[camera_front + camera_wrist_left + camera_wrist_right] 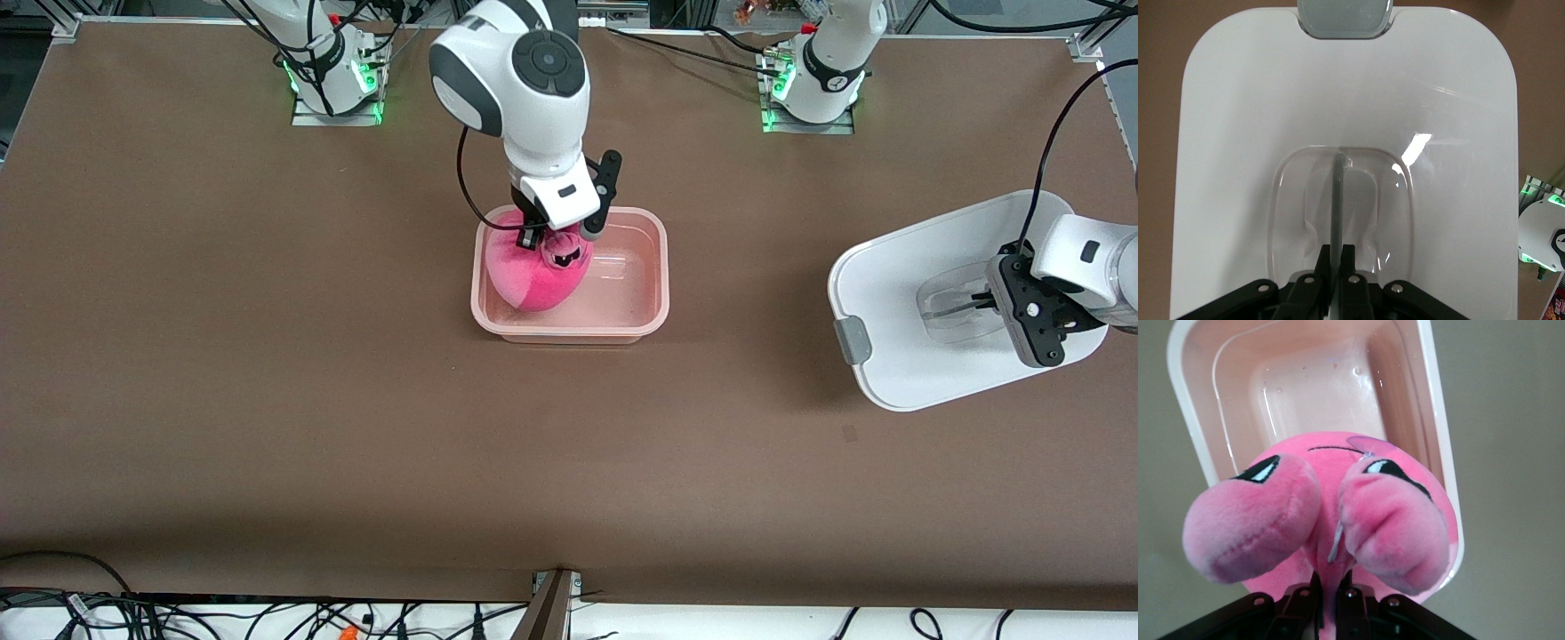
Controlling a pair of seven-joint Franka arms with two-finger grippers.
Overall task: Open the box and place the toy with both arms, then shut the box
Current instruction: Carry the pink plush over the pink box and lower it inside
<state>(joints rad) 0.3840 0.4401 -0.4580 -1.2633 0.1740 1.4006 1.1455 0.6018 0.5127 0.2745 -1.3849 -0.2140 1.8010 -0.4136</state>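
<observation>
Nearest the front camera, toward the left arm's end of the worktop: white lid (925,298), smooth rounded-rectangular plastic, tilted and held clear of the brown table (267,400). Grey side clip (853,340) visible on its edge. Clear central handle (1338,200) pinched between the closed fingers of the left gripper (994,300).

Farther from the camera, near the worktop's middle: pale pink translucent box (622,329), uncovered, resting flat. Held above it, at the end toward the right arm: bright pink plush toy (533,276), rounded and fuzzy, with dark face marks. Visible part of the base bare and glossy.

Right gripper (556,236) over the box, fingers together on a fold of the toy. Right arm's wrist blocking part of the toy from the front view.
</observation>
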